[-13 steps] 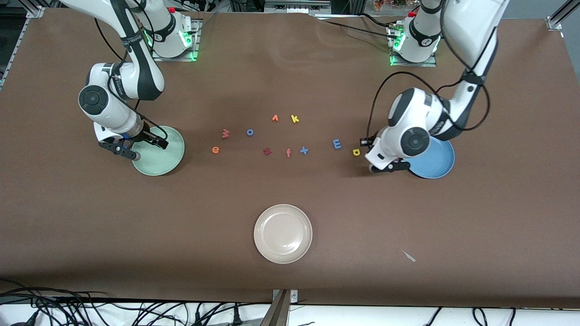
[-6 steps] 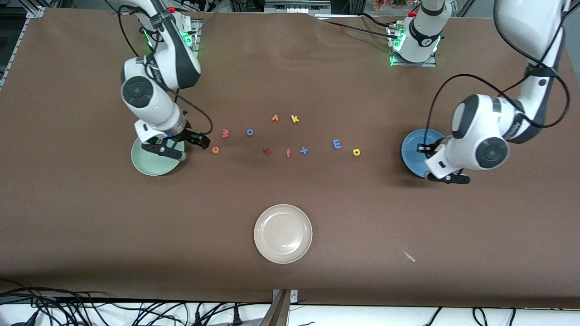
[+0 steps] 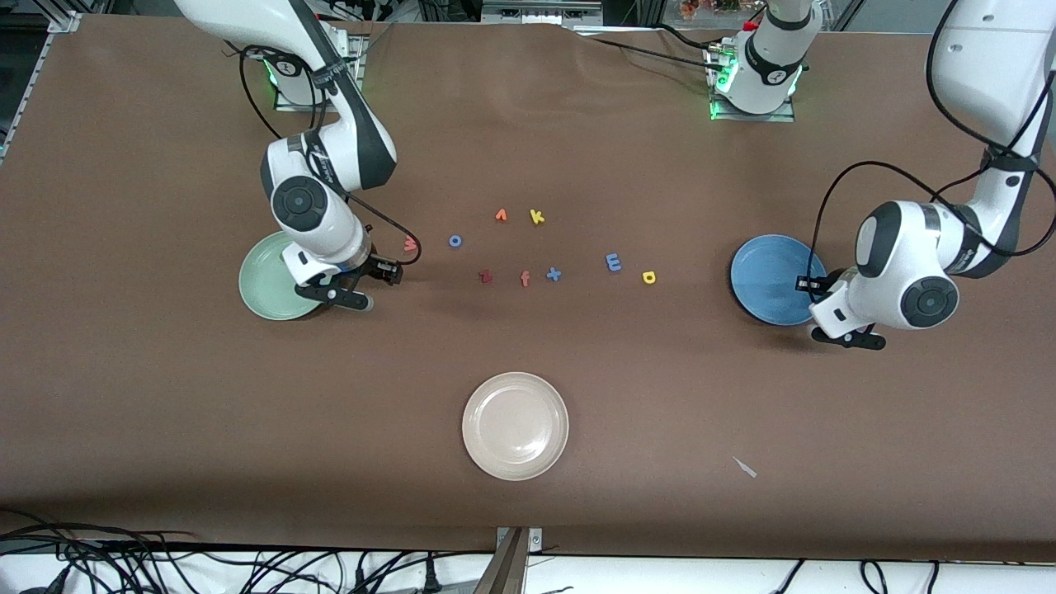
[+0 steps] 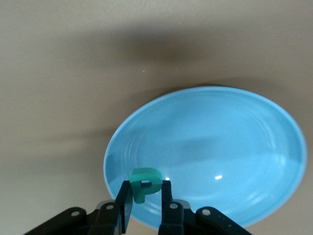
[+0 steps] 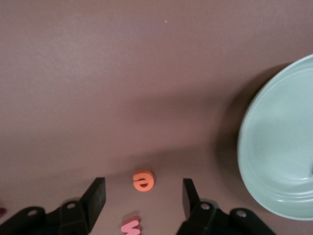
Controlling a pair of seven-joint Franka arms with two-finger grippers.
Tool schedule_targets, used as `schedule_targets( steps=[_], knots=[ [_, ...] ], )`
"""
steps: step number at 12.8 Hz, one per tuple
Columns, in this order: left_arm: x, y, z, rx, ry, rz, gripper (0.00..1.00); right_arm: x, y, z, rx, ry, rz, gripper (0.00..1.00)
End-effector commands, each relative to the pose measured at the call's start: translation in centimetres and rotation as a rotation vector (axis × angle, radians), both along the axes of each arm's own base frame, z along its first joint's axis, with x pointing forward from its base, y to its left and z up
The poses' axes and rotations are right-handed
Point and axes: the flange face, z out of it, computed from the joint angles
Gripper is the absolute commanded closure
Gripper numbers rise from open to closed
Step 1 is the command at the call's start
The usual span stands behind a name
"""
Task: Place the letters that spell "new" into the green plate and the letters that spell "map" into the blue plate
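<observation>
Left gripper (image 4: 146, 196) clamped on teal foam "p" (image 4: 145, 183), hovering over edge of round blue plate (image 3: 763, 285); release pending.

Right gripper (image 5: 142, 196) wide, straddling orange foam "e" (image 5: 143, 180) on counter (image 3: 528, 371) beside mint-green plate (image 3: 264, 289). Next: descend, close squarely.

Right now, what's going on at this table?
The left gripper holds the teal "p" pinched over the rim of the blue plate, not yet released. The right gripper hovers beside the green plate, fingers apart around the orange "e", with the pink "w" close by. The blue "m" and yellow "a" lie on the table.
</observation>
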Motion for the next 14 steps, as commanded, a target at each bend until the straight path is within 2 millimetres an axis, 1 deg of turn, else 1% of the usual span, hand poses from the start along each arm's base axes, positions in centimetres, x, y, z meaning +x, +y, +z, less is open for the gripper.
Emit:
schedule_targets(
  steps=[1,2,3,4,5,6,7,8,9,10,11,12,13,14],
  knots=[
    [0.4,-0.3,-2.0,-0.01,-0.004,-0.036,0.64,-0.9,1.2,-2.6,0.015,0.005,0.03,0.28],
    [0.5,-0.2,-1.8,-0.009,-0.007,-0.034,0.38,-1.4,0.8,-3.3,0.02,-0.016,0.025,0.28],
    [0.5,-0.3,-1.4,-0.009,-0.01,-0.034,0.1,-2.1,0.5,-4.2,0.017,-0.014,0.02,0.29],
    [0.8,-0.6,-0.5,-0.008,-0.021,-0.038,0.0,-3.0,0.6,-4.9,0.013,0.001,0.026,0.34],
    [1.1,-1.1,1.1,-0.007,-0.043,-0.041,0.0,-3.2,0.6,-5.1,0.016,-0.007,0.027,0.39],
    [1.3,-2.7,3.3,-0.007,-0.065,-0.059,0.0,-3.1,0.5,-5.1,0.019,-0.014,0.028,0.39],
    [1.5,-4.7,5.0,-0.023,-0.063,-0.059,0.0,-3.1,0.5,-5.1,0.018,-0.014,0.028,0.39],
    [1.7,-5.8,6.3,-0.044,-0.037,0.013,0.0,-3.2,0.4,-5.3,0.017,-0.012,0.031,0.39],
    [1.7,-7.5,7.3,-0.057,-0.019,0.063,0.0,-3.3,0.4,-5.7,0.016,-0.012,0.034,0.39],
    [1.5,-10.1,8.0,-0.061,-0.024,0.089,0.0,-3.4,0.5,-6.2,0.016,-0.017,0.035,0.39],
    [1.3,-12.2,8.6,-0.045,-0.031,0.129,0.0,-3.6,0.4,-6.5,0.018,-0.024,0.036,0.39],
    [0.9,-14.2,8.3,-0.026,-0.027,0.182,0.0,-3.8,0.3,-6.9,0.019,-0.031,0.034,0.39],
    [0.5,-16.2,7.6,-0.023,-0.03,0.214,0.0,-4.0,0.4,-7.1,0.021,-0.033,0.038,0.41],
    [-0.2,-18.7,6.9,-0.027,-0.046,0.239,0.0,-4.2,0.7,-7.2,0.023,-0.032,0.044,0.47]
  ],
)
